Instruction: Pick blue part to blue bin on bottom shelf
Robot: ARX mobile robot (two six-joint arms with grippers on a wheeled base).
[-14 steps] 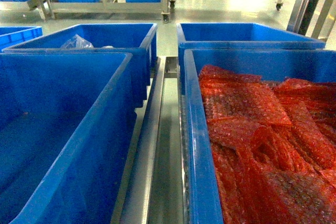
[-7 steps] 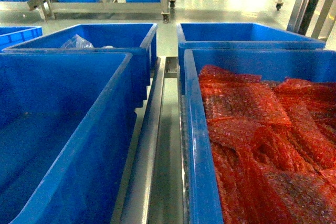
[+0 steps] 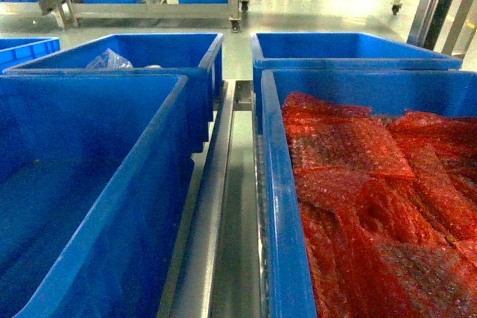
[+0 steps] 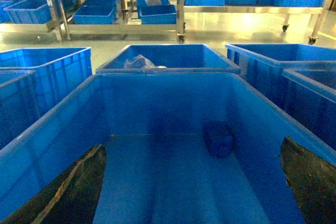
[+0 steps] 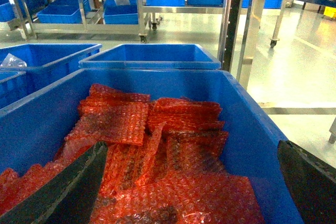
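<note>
nothing has shifted in the head view since the earlier frames. largest is the near left blue bin (image 3: 112, 206), its floor holding the blue part (image 4: 218, 138), which lies toward the back right, close to the right wall. beside it, across a steel divider rail (image 3: 216, 206), the right blue bin (image 3: 279, 206) is filled with red bubble wrap (image 3: 373, 199). behind stand two more blue bins, the left one (image 3: 164, 53) holding a clear plastic bag (image 3: 108, 59). the left gripper (image 4: 191, 182) hangs over the left bin, dark fingers (image 4: 79, 187) spread wide, grasping nothing. the right gripper (image 5: 189, 182) likewise stands wide apart above the bubble wrap.
</note>
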